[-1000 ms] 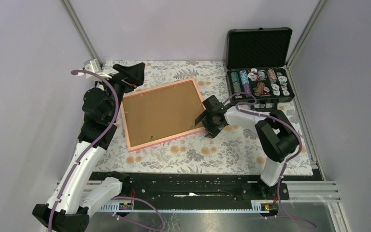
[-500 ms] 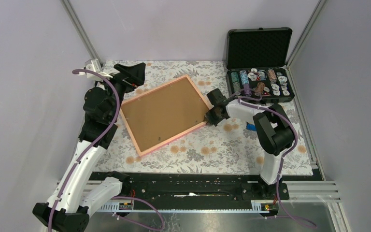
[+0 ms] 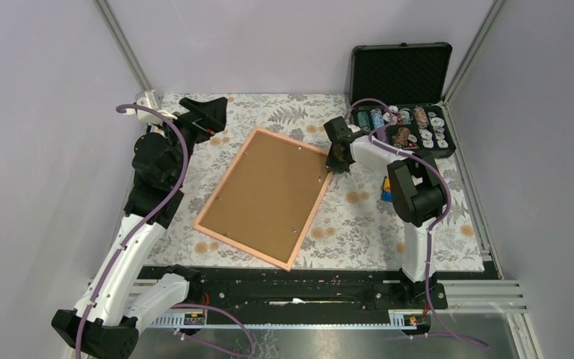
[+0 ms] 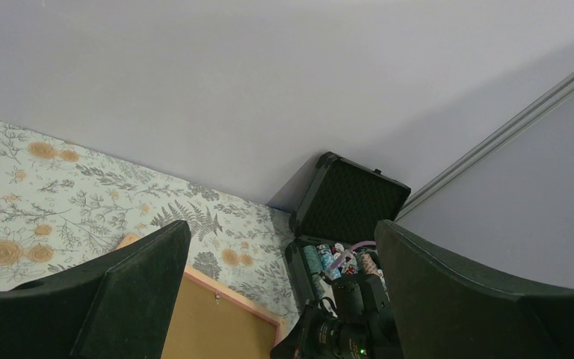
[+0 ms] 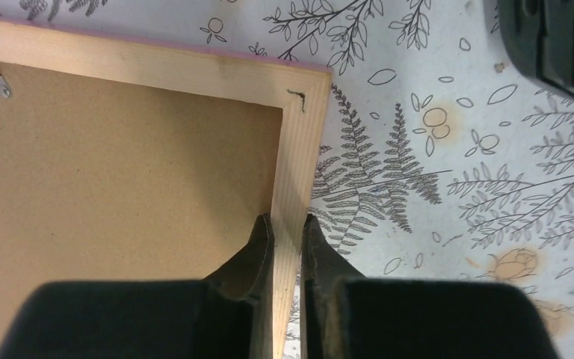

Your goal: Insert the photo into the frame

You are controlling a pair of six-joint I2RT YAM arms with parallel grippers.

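The frame (image 3: 288,141) lies face down on the flowered cloth, its pale wood rail and pink edge around a brown backing board (image 3: 261,196). My right gripper (image 3: 334,166) is shut on the frame's right rail (image 5: 291,179) just below its far right corner, one finger on each side of the wood (image 5: 287,228). Over the table's far left corner my left gripper (image 3: 211,112) hangs open and holds nothing (image 4: 280,228); its view looks over the frame's far corner (image 4: 217,288). The photo is out of view.
An open black case (image 3: 402,127) with rows of chips stands at the back right, close behind my right gripper. A small blue object (image 3: 386,191) lies on the cloth beside the right arm. Grey walls close in on three sides.
My right gripper has shut on the frame's rail and carried that corner toward the back. The frame has swung round, its other end now near the front edge. The left arm has barely moved.
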